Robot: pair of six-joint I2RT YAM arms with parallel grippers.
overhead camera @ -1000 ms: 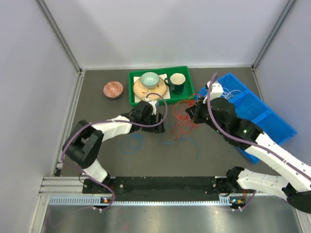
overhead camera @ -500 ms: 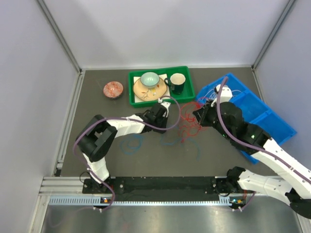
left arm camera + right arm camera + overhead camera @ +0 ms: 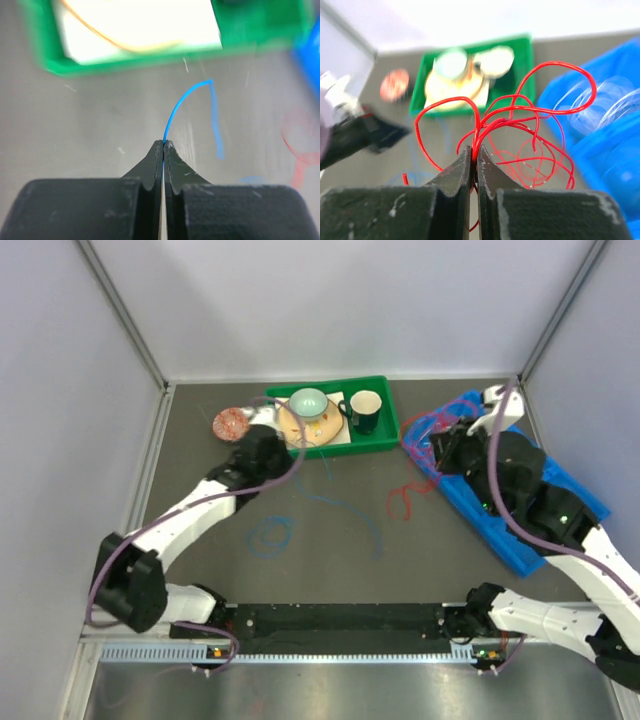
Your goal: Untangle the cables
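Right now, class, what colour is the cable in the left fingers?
Blue cable; the left wrist view shows it best.

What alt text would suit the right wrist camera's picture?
The right hand, shut, pinches a tangle of red cable whose loops spring up before it. Blurred behind are a green tray of dishes and a blue bin.

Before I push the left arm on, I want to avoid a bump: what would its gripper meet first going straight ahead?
Probably the green tray. The left gripper, shut on the blue cable, points at the tray's near wall. The wrist view does not show clearly how far off that wall is.
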